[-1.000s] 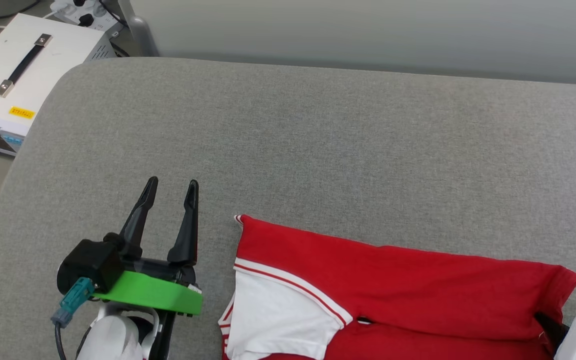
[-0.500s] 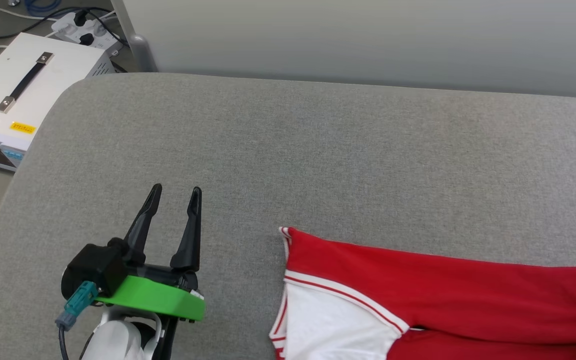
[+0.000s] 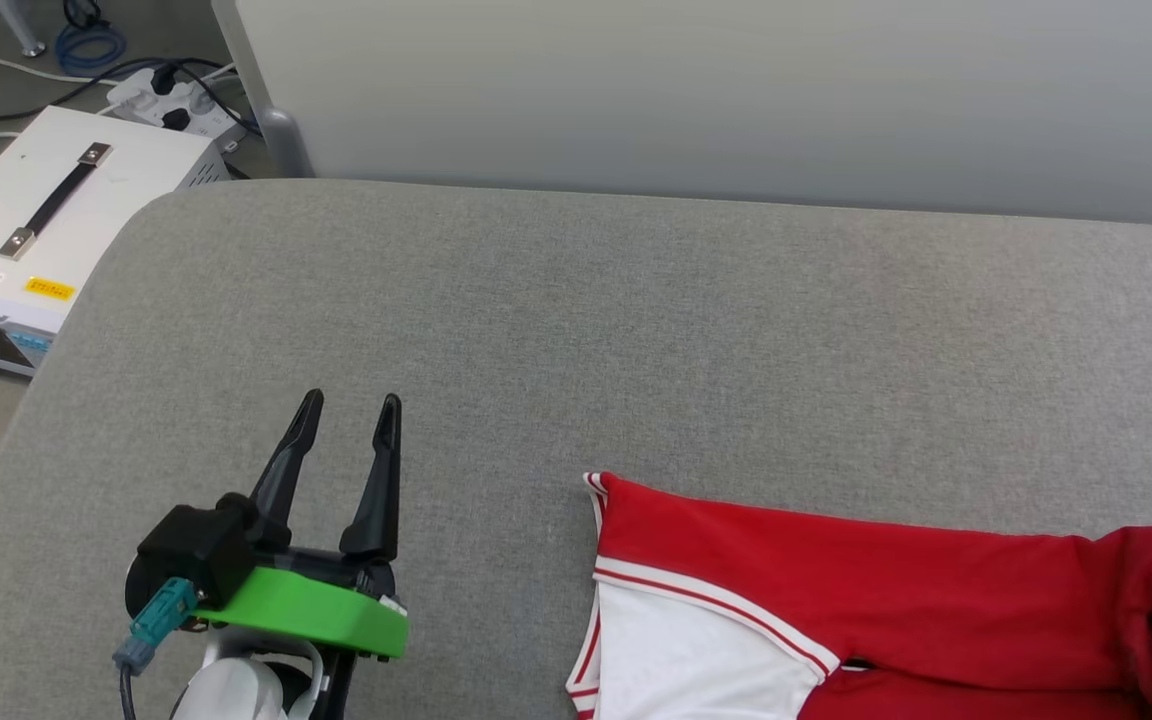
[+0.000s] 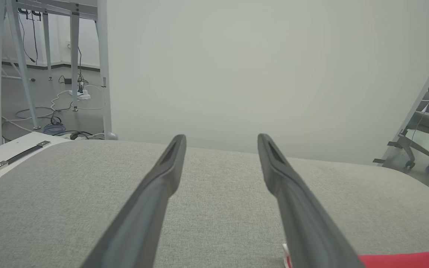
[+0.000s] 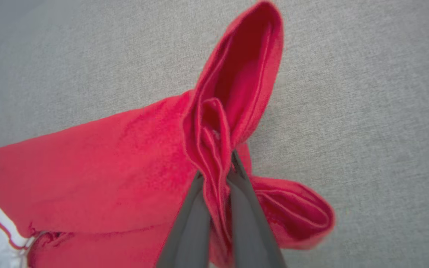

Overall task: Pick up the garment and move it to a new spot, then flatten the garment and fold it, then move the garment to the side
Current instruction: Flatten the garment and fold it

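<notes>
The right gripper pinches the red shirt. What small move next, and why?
Probably fold the held end of the garment over to the robot's left: the right gripper is shut on a bunched fold, the rest lies folded on the grey surface, and the left gripper is open.

Bright, even, shadowless light; right wrist view slightly blurred.

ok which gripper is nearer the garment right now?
Right. The right gripper has its jaws shut on a bunched fold of the garment. The left gripper sits open over the bare grey cushion, off the garment's white-sleeve end, not touching it.
</notes>
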{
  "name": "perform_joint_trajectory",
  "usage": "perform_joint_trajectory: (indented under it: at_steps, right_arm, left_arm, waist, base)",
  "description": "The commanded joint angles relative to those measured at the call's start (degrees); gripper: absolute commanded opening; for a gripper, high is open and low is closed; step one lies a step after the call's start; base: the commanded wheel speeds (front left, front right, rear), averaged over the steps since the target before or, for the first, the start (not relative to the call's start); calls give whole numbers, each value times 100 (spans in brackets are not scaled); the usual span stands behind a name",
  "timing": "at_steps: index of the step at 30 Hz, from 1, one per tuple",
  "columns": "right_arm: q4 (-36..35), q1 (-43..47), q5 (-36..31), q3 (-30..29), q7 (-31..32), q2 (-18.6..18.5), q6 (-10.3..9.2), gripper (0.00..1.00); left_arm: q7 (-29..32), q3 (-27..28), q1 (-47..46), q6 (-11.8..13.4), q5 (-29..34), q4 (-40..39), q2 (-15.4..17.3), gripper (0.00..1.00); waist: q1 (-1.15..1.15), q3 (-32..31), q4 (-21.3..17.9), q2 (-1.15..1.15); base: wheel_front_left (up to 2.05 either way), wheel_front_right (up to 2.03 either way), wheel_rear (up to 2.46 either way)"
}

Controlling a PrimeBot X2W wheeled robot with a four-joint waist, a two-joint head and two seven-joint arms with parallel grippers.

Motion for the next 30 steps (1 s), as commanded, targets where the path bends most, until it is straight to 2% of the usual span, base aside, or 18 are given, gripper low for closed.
perform_joint_trajectory:
  at_steps: [1, 11, 17, 22, 30]
  right_arm:
    - [-153, 124, 38, 53, 79, 103, -4, 0]
    - [-1236, 387, 78, 513, 802, 1087, -4, 0]
    - [-1428, 293, 301, 1145, 1065, 1313, -4, 0]
    - [-1126, 87, 1015, 1787, 786, 1325, -4, 0]
    - [-128, -477, 1745, 2825, -90, 1327, -4, 0]
  left_arm:
    - [-34, 12, 61, -17, -47, 9, -26, 100]
    - [-34, 49, 137, -17, -61, 49, -47, 100]
    - [-34, 64, 159, -17, -68, 79, -68, 100]
    - [-34, 70, 152, -17, -71, 76, -76, 100]
    - [-34, -48, 109, -17, -71, 101, -63, 100]
  waist:
    - [0, -56, 4, 0]
    - [0, -216, 47, 0]
    - [0, -302, 73, 0]
    - [0, -344, 116, 0]
    - [0, -334, 274, 0]
  base:
    - [0, 0, 0]
    - [0, 0, 0]
    - [0, 0, 0]
    - [0, 0, 0]
    - [0, 0, 0]
